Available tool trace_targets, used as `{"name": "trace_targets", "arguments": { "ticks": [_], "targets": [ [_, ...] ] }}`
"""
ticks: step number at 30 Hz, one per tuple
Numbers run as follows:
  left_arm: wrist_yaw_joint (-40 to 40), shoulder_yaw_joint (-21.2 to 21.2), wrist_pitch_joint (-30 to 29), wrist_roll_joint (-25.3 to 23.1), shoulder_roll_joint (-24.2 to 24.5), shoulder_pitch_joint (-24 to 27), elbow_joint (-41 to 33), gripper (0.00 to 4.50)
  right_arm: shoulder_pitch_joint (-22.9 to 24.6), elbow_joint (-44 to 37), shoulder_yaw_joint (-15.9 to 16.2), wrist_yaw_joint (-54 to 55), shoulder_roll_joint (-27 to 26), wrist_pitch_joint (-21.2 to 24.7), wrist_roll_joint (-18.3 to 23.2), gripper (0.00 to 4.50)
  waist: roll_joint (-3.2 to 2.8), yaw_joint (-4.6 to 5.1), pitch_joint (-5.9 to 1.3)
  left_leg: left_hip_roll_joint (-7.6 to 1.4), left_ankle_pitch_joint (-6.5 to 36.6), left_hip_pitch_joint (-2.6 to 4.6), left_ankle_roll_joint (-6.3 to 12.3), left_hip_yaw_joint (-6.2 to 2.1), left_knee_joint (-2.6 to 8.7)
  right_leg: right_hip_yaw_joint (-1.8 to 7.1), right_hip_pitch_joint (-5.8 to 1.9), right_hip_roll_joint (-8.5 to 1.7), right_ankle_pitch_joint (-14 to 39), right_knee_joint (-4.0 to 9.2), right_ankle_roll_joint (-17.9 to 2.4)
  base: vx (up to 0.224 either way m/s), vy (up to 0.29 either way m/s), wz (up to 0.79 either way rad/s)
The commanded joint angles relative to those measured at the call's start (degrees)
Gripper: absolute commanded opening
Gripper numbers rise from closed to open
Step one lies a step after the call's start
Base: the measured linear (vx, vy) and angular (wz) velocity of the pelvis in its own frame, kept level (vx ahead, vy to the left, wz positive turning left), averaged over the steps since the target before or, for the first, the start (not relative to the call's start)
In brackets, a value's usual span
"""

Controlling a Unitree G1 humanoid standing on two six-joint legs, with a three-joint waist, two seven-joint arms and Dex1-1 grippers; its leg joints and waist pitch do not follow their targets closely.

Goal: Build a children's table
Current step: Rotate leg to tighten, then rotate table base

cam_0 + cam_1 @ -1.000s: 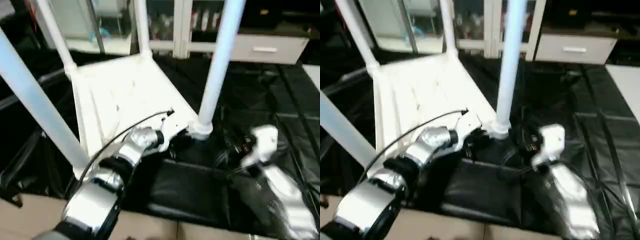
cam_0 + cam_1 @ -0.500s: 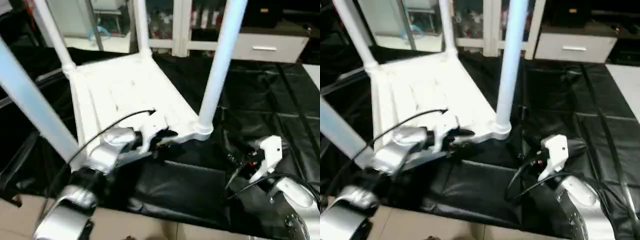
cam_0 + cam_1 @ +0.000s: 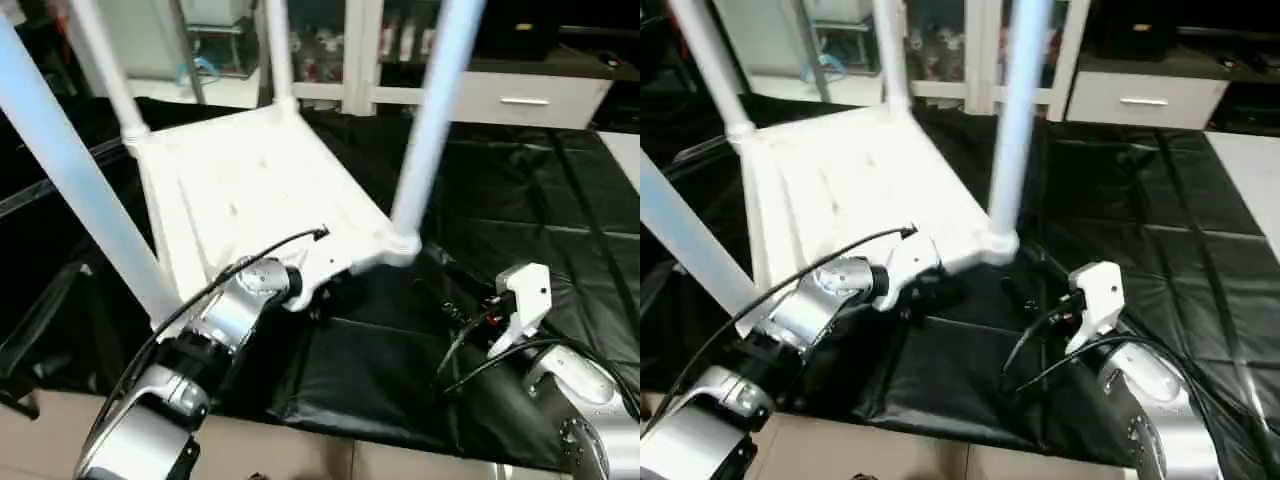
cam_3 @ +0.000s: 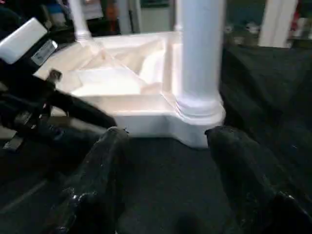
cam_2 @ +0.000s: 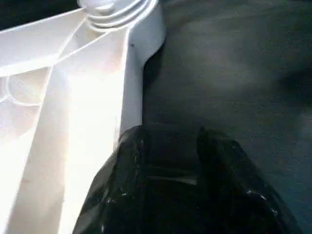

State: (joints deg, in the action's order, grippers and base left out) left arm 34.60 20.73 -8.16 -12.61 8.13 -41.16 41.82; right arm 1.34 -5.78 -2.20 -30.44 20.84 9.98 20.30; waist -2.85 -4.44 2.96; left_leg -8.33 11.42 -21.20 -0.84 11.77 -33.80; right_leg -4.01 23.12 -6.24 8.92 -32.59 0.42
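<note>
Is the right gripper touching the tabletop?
Apart. The right wrist view shows the open right gripper short of the tabletop, with black cover visible between its fingertips and the white edge.

The white tabletop [image 3: 255,190] lies underside up on the black-covered work surface [image 3: 540,200], ribs showing. Four white legs stand up from its corner sockets: one at about 9 o'clock [image 3: 85,190], one at 11 o'clock [image 3: 100,65], one at 12 o'clock [image 3: 275,50] and one at 1 o'clock [image 3: 430,120]. The robot's left arm [image 3: 215,325] rises from 7 o'clock and reaches the tabletop's near edge, where the left gripper [image 3: 320,290] seems to sit just under the rim, its fingers too dark to read. A black cable [image 3: 250,265] arcs over that wrist. At 4 o'clock the right arm [image 3: 560,390] rests well apart from the tabletop, its white wrist housing [image 3: 520,295] upright. A white cabinet [image 3: 520,95] stands at 1 o'clock behind.
</note>
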Motion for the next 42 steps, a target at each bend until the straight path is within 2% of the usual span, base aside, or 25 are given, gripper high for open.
{"name": "trace_targets", "arguments": {
  "ticks": [1,2,4,6,7,9,12,13,14,16,17,18,19,20,23,24,25,26,28,30,31,32,34,40,42],
  "targets": [
    [-5.96,0.01,1.84,-2.71,0.09,-1.07,5.26,1.9,0.04,0.36,-0.85,0.87,-0.19,-0.1,-0.75,2.87,1.3,-0.17,-3.37,-4.3,15.8,0.22,3.32,-2.69,4.6,2.31,-2.66,-3.5,20.71,4.47,-9.08,0.0,0.0,0.0],
    [-6.73,0.28,3.03,-3.22,-0.44,-1.46,6.51,1.9,0.0,0.45,-0.95,0.99,-0.24,-0.12,-0.82,2.87,1.41,-0.03,-3.33,-4.14,15.73,0.02,3.62,-2.75,4.62,2.16,-2.68,-3.38,22.29,4.77,-8.04,0.0,0.0,0.0],
    [-8.62,0.57,4.79,-3.72,-1.59,-2.0,8.56,1.9,-0.03,0.51,-1.16,1.31,-0.43,-0.23,-0.86,2.87,1.42,0.01,-3.5,-4.25,15.44,0.28,3.76,-2.72,4.5,2.21,-2.41,-3.36,22.05,4.78,-8.07,0.0,0.0,0.0],
    [-12.67,-0.05,11.09,-2.99,-4.55,-2.94,12.05,1.9,-0.15,0.25,-1.45,1.9,-0.96,-0.39,-0.77,2.87,1.37,-0.04,-3.56,-4.27,15.12,0.18,4.22,-2.74,4.44,2.18,-2.4,-3.27,20.52,4.65,-8.58,0.0,0.0,0.0],
    [-12.67,-0.05,11.09,-2.99,-4.55,-2.94,12.05,1.9,-0.15,0.25,-1.45,1.9,-0.96,-0.39,-0.77,2.87,0.92,-0.21,-3.67,-4.41,15.16,0.32,4.41,-2.75,4.39,2.17,-2.35,-3.24,18.76,4.68,-9.19,0.0,0.0,0.0],
    [-12.15,-3.94,17.25,1.77,-7.02,-2.46,10.31,1.9,0.23,-0.88,-1.43,1.66,-1.23,-0.54,-0.16,2.87,0.78,-0.6,-3.88,-4.55,13.92,0.15,4.94,-2.82,4.27,2.18,-2.59,-3.52,15.07,4.14,-10.95,0.0,0.0,0.0],
    [-2.53,-9.05,19.55,12.64,-8.79,2.43,-2.0,1.9,1.44,-3.31,-1.92,1.06,-2.44,-1.18,2.08,2.87,0.96,-1.14,-4.2,-5.08,11.9,0.07,6.26,-2.83,4.14,2.18,-2.95,-3.9,8.4,3.04,-14.19,0.0,0.0,0.0],
    [-0.58,-9.53,19.81,14.58,-8.71,3.8,-5.06,2.19,1.59,-3.66,-1.98,1.1,-2.75,-1.36,2.4,2.87,0.94,-1.15,-4.05,-5.11,10.6,-0.33,7.36,-2.67,4.03,2.19,-2.8,-3.81,6.54,2.75,-15.16,0.0,0.0,0.0],
    [1.18,-9.93,20.23,16.44,-8.56,5.24,-8.2,2.25,1.72,-4.01,-2.01,1.16,-3.08,-1.55,2.7,2.87,0.95,-1.16,-4.17,-5.11,10.02,-0.27,8.12,-2.68,3.91,2.17,-2.94,-3.87,5.74,2.48,-15.57,0.0,0.0,0.0],
    [0.14,-9.97,23.96,18.32,-7.21,8.64,-15.75,2.25,1.78,-4.58,-1.73,2.01,-4.63,-2.51,2.83,2.87,1.51,-0.76,-3.98,-4.98,10.23,-0.53,9.07,-2.43,3.82,2.2,-2.73,-3.65,7.06,2.72,-14.92,0.0,0.0,0.0],
    [0.14,-9.97,23.96,18.32,-7.21,8.64,-15.75,2.3,1.78,-4.58,-1.73,2.01,-4.63,-2.51,2.83,2.87,1.17,-0.73,-3.94,-4.98,11.0,-0.51,8.86,-2.43,3.87,2.17,-2.61,-3.67,9.51,2.9,-14.19,0.0,0.0,0.0],
    [-0.53,-10.04,25.41,19.02,-6.83,9.57,-17.81,2.61,1.78,-4.74,-1.61,2.27,-5.15,-2.84,2.82,2.87,1.08,-0.74,-3.81,-4.87,11.73,-0.32,8.39,-2.35,3.86,2.13,-2.36,-3.46,11.43,3.11,-13.63,0.0,0.0,0.0],
    [-2.76,-10.56,27.87,19.49,-6.24,10.79,-21.65,2.61,1.52,-4.69,-1.07,2.68,-6.17,-3.25,2.68,2.87,1.56,-0.92,-3.97,-5.1,12.09,-0.28,7.58,-2.59,3.81,2.27,-2.48,-3.74,12.92,2.88,-12.94,0.0,0.0,0.0],
    [-7.19,-12.14,32.56,18.22,-5.87,11.43,-25.85,2.68,0.97,-4.31,-0.14,2.99,-7.28,-3.67,2.22,2.87,1.66,-0.63,-3.64,-5.19,13.31,-0.41,6.87,-2.52,4.11,2.2,-2.09,-3.31,15.07,3.19,-11.89,0.0,0.0,0.0],
    [-11.49,-14.97,36.22,15.62,-6.43,11.07,-29.65,2.99,0.22,-3.7,0.47,3.28,-8.16,-3.91,1.94,2.87,1.56,-0.42,-3.29,-5.29,16.63,-0.05,3.91,-2.67,4.56,2.24,-1.94,-3.22,19.84,3.69,-9.4,0.0,0.0,0.0],
    [-13.49,-16.6,37.64,13.63,-6.87,10.62,-31.29,3.09,-0.1,-3.44,0.61,3.39,-8.45,-4.03,1.87,2.87,1.59,-0.28,-3.21,-5.25,17.03,-0.08,3.46,-2.66,4.63,2.27,-1.92,-3.1,20.14,3.78,-8.97,0.0,0.0,0.0],
    [-15.35,-18.34,38.75,11.93,-7.41,10.14,-33.49,3.12,-0.4,-3.27,0.74,3.5,-8.78,-4.14,1.76,2.87,2.23,-0.28,-3.23,-5.26,17.2,-0.07,2.86,-2.72,4.65,2.35,-1.99,-3.24,20.74,3.64,-8.33,0.0,0.0,0.0],
    [-18.48,-20.12,40.3,8.89,-7.71,9.4,-35.54,3.18,-0.64,-3.18,0.83,3.54,-9.06,-4.24,1.72,2.87,2.28,-0.26,-3.18,-5.28,17.51,0.19,2.36,-2.59,4.64,2.46,-1.68,-3.09,21.09,3.9,-7.62,0.0,0.0,0.0],
    [-24.75,-22.45,41.8,3.69,-7.55,7.97,-38.86,3.39,-1.04,-2.95,0.82,3.54,-9.49,-4.32,1.63,2.87,2.17,-0.18,-3.26,-5.26,17.07,0.06,1.75,-2.82,4.71,2.47,-1.87,-3.07,19.56,3.64,-6.88,0.0,0.0,0.0],
    [-31.55,-24.56,42.9,-1.99,-7.09,6.67,-41.61,3.48,-1.44,-2.65,0.53,3.56,-9.72,-4.51,1.65,2.87,2.55,-0.05,-3.25,-5.15,16.58,-0.16,1.76,-2.86,4.72,2.48,-1.97,-3.0,18.15,3.51,-6.44,0.0,0.0,0.0],
    [-33.94,-25.17,43.19,-4.56,-6.8,6.34,-42.42,3.61,-1.59,-2.49,0.41,3.56,-9.72,-4.58,1.7,2.87,2.49,-0.04,-3.45,-5.11,16.03,0.07,1.79,-2.9,4.51,2.5,-1.96,-2.92,16.02,3.33,-6.38,0.0,0.0,0.0],
    [-36.38,-25.98,43.15,-6.53,-6.78,5.92,-43.07,3.72,-1.71,-2.35,0.25,3.61,-9.73,-4.61,1.81,2.87,2.45,0.02,-3.43,-5.02,15.76,-0.09,1.93,-2.9,4.51,2.49,-2.01,-2.85,15.45,3.28,-6.5,0.0,0.0,0.0],
    [-40.44,-27.8,42.31,-9.53,-6.76,5.11,-44.09,3.9,-1.85,-2.21,0.03,3.69,-9.71,-4.67,1.91,2.87,2.69,-0.09,-3.56,-4.9,14.85,-0.03,2.34,-2.79,4.27,2.51,-2.0,-2.9,14.16,3.15,-7.01,0.0,0.0,0.0],
    [-49.01,-32.24,42.55,-16.25,-6.45,2.67,-44.87,4.36,-1.58,-2.25,-0.25,3.59,-9.79,-4.57,1.88,2.87,2.67,-0.19,-3.86,-4.76,11.7,-0.19,4.5,-2.76,3.76,2.36,-2.07,-2.7,9.43,2.63,-8.92,0.0,0.0,0.0],
    [-52.94,-33.13,42.53,-18.72,-4.8,1.75,-44.18,4.46,-1.19,-2.16,-0.21,3.41,-9.8,-4.66,1.8,2.87,2.62,-0.2,-3.82,-4.76,11.98,-0.22,4.79,-2.83,3.78,2.31,-2.09,-2.7,9.93,2.67,-8.91,0.0,0.0,0.0]
  ]
}}
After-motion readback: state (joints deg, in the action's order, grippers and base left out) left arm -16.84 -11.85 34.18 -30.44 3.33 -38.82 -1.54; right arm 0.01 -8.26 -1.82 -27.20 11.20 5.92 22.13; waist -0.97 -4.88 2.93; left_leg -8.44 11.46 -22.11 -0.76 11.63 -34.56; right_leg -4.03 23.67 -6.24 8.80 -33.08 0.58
